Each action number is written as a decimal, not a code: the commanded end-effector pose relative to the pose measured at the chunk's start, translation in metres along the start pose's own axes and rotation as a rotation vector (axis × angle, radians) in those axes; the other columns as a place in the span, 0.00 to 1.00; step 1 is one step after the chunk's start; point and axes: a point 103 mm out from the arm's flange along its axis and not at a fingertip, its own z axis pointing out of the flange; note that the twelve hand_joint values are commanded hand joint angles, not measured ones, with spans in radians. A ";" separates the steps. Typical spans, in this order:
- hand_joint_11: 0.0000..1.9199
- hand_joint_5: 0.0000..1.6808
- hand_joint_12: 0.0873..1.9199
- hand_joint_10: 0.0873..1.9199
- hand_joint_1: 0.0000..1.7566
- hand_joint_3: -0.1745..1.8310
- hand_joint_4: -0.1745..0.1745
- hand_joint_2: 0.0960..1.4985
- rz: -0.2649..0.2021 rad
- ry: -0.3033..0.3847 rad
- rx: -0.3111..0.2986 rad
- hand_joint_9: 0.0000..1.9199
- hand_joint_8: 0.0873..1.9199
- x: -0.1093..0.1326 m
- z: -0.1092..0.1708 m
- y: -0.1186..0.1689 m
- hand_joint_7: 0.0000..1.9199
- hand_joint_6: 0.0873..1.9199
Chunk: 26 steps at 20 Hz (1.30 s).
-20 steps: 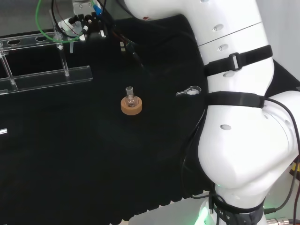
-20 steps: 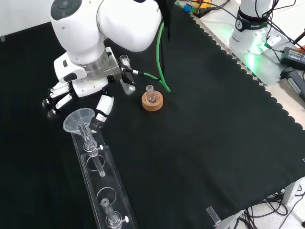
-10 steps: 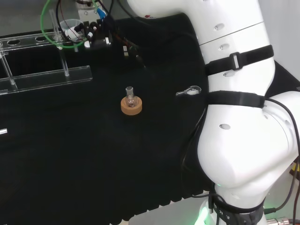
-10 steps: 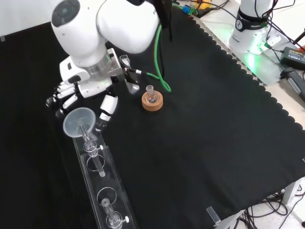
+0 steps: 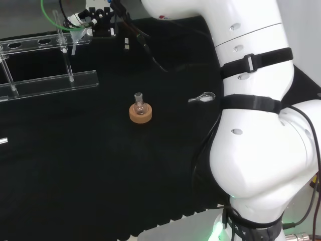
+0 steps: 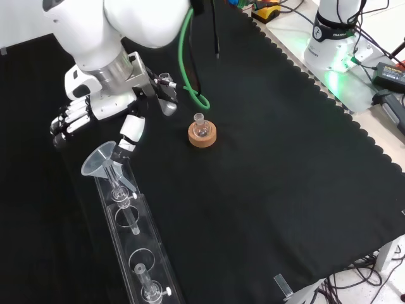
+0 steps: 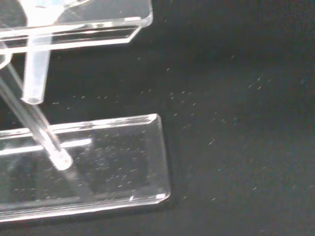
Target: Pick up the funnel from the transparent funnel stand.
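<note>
A clear funnel sits tilted in the end hole of the transparent stand, which in the front view is the end nearest the hand. The hand hovers just above and behind it. The thumb reaches down to the funnel's rim, while the fingers are loosely bent and stay clear of it. In the head view the hand is at the top edge, over the stand. The wrist view shows the funnel's stem hanging through the stand's top plate, above the base plate.
A small round flask on a cork ring stands right of the hand in the front view and mid-cloth in the head view. A green cable loops near it. A small glass piece lies by the arm's link.
The hand closed on the funnel from behind, then rose and shifted left in the front view. The funnel stays in its hole but now leans over.
</note>
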 end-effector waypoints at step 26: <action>0.02 0.00 0.81 0.00 0.10 0.09 0.87 0.52 -0.119 0.033 0.133 0.00 0.00 0.041 0.005 -0.012 0.00 0.00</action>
